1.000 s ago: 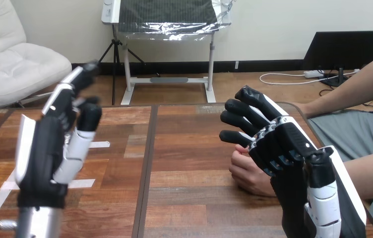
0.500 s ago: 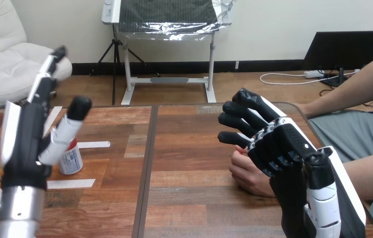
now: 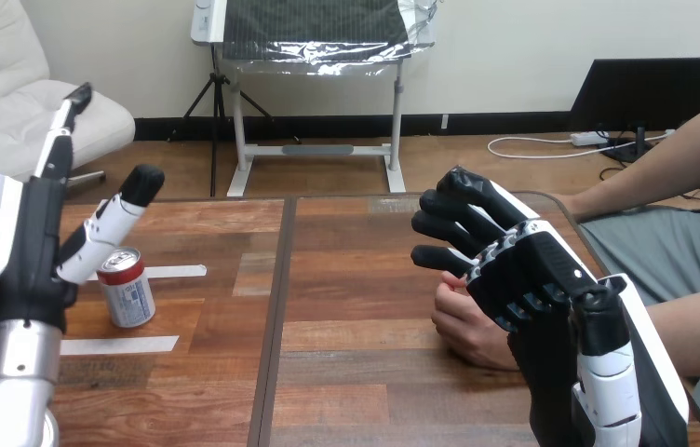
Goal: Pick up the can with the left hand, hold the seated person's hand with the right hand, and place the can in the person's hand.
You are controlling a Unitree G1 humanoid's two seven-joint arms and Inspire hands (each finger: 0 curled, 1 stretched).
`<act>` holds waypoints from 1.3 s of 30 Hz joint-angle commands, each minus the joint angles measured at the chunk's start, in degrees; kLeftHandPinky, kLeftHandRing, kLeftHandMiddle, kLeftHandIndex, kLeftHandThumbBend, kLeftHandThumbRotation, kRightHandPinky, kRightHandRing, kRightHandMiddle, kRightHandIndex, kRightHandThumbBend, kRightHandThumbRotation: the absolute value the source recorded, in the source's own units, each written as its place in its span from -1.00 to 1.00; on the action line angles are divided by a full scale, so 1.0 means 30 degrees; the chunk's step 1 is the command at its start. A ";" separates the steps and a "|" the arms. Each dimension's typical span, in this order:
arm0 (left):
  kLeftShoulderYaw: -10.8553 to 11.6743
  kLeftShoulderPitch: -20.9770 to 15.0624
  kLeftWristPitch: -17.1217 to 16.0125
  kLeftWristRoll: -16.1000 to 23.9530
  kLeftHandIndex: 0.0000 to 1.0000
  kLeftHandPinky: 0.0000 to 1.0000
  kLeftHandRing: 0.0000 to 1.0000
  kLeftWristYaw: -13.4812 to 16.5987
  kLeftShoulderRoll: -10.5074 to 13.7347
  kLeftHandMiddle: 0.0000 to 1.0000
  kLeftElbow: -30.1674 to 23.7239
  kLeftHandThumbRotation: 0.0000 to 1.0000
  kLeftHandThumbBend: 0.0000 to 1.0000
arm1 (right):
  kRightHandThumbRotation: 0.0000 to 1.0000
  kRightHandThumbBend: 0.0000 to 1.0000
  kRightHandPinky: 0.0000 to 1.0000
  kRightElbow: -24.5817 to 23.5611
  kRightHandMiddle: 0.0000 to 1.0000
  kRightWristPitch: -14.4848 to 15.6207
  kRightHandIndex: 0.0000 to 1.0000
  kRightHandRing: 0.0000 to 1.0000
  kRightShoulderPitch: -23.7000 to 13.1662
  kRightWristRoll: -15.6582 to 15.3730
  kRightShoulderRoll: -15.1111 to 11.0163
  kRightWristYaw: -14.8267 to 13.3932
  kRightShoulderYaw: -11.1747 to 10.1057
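1. Raising the left hand (image 3: 20, 247) upright at the left edge of the frame, fingers straight and pointing up, thumb stretched toward the upper right; spread wide, gripping nothing.
2. Finding the can (image 3: 126, 287) upright on the table (image 3: 356, 279) in the left-middle of the frame, just right of that hand and beneath its thumb; contact between thumb and can impossible to judge.
3. Hovering the right hand (image 3: 523, 270) at the lower right of the frame, palm toward the camera, fingers fanned toward the upper left and only lightly bent; loose, closed on nothing.
4. Covering part of the person's hand (image 3: 465, 326), a loose fist resting on the table at lower centre-right, just below those fingers; no finger or thumb seen curled round it, touching or apart not tellable.
5. Showing white tape strips (image 3: 123, 345) flat on the wood by the can, one behind it, one in front.
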 commanded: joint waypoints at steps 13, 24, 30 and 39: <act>-0.0329 -0.3969 0.0243 0.0817 0.97 0.92 1.00 0.0235 0.2009 1.00 0.4811 0.36 0.61 | 0.92 0.21 0.60 0.0033 0.70 -0.0442 0.71 0.70 -0.1023 0.0311 0.0066 0.0168 -0.0349; -0.0885 -0.5741 0.0305 0.1258 1.00 0.95 1.00 0.0120 0.2912 1.00 0.8111 0.16 0.63 | 0.90 0.25 0.59 0.0044 0.68 -0.0457 0.70 0.68 -0.1072 0.0545 0.0031 0.0367 -0.0454; -0.1383 -0.6574 0.0572 0.1984 0.98 0.93 0.99 0.0512 0.3419 1.00 0.9590 0.06 0.62 | 0.90 0.27 0.58 0.0011 0.68 -0.0442 0.69 0.67 -0.1039 0.0706 0.0001 0.0446 -0.0487; -0.1960 -0.7904 0.1155 0.2526 0.96 0.86 0.96 0.0685 0.3972 0.99 1.1904 0.02 0.63 | 0.89 0.29 0.57 -0.0140 0.67 -0.0332 0.68 0.67 -0.0901 0.0805 -0.0041 0.0517 -0.0583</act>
